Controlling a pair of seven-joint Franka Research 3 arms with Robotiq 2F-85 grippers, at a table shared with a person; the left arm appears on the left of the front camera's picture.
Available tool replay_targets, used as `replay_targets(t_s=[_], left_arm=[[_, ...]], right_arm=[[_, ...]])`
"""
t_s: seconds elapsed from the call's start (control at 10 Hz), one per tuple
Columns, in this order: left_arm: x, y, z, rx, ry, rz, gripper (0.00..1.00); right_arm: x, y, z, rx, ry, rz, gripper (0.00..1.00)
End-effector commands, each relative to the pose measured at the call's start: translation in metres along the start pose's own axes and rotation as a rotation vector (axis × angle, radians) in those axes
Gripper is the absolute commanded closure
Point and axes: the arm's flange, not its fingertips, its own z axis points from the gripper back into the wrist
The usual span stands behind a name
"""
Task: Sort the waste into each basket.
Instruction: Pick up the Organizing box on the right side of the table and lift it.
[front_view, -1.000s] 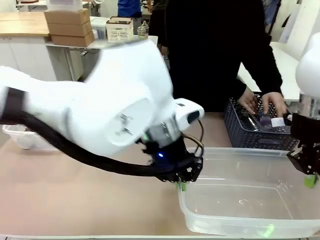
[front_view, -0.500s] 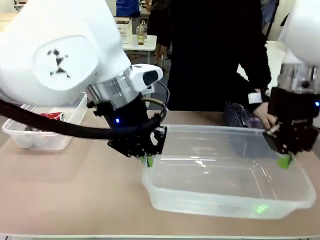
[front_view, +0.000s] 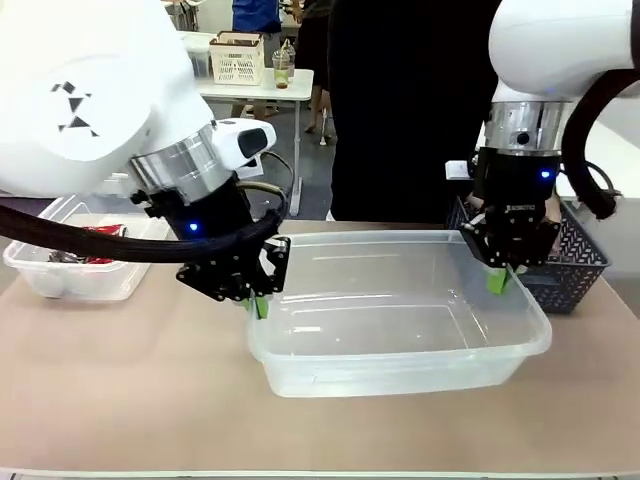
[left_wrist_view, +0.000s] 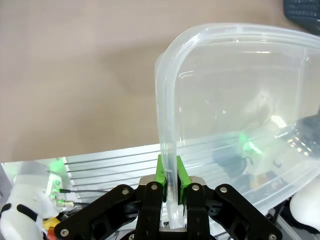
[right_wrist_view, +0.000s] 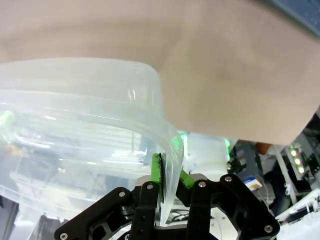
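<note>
Both grippers pinch the big clear tub by its wall: left gripper closed narrow on the left short side, right gripper closed narrow on the right short side. Left wrist view: green pads on either side of the thin wall just under the rim, left gripper square to it. Right wrist view: same clamp, right gripper on the curved wall near a corner.

Tub is empty and is held lifted above the table. Small tub sits at far left with a red can inside. Dark basket just beside the big tub's right end; contents not readable. Person stands at the far side.

Step, as I read it: two-arm positioning of the empty tub before sorting.

Doing it well:
- move both arms together at the same height so the tub stays level
- don't pull the ends apart or squeeze inward; the wall is thin and will likely flex or slip from the pads
- right-end grip looks close to the corner, so watch for twist
- stay clear of the dark basket
- set flat, then release both sides
</note>
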Motion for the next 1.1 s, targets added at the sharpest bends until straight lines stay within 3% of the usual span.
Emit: replay_targets(t_s=[0.0,0.1,0.2,0.3,0.6,0.8,0.9,1.0], left_arm=[[-0.003,-0.015,-0.001,-0.027,0.008,-0.028,1.00],[-0.003,-0.015,-0.001,-0.027,0.008,-0.028,1.00],[-0.003,-0.004,-0.002,0.005,0.001,-0.012,0.92],[0.028,-0.015,0.010,0.020,-0.012,0.001,0.92],[0.098,0.002,0.014,0.097,0.000,0.004,0.92],[0.125,0.016,-0.007,0.084,0.041,-0.010,0.92],[0.102,0.040,0.012,0.143,-0.003,0.043,0.92],[0.102,0.040,0.012,0.143,-0.003,0.043,0.92]], right_arm=[[-0.015,0.001,0.002,-0.013,0.007,0.024,1.00],[0.000,0.000,0.000,0.000,0.000,0.000,0.95],[0.015,0.010,0.019,0.063,-0.122,0.023,0.95],[0.040,0.024,0.033,0.127,-0.187,0.063,0.95],[0.107,0.059,0.031,0.202,-0.143,0.099,0.95],[0.120,0.072,0.015,0.224,-0.111,0.094,0.95],[0.121,0.071,0.011,0.249,-0.104,0.073,0.95],[0.127,0.031,0.008,0.115,-0.124,0.057,0.95]])
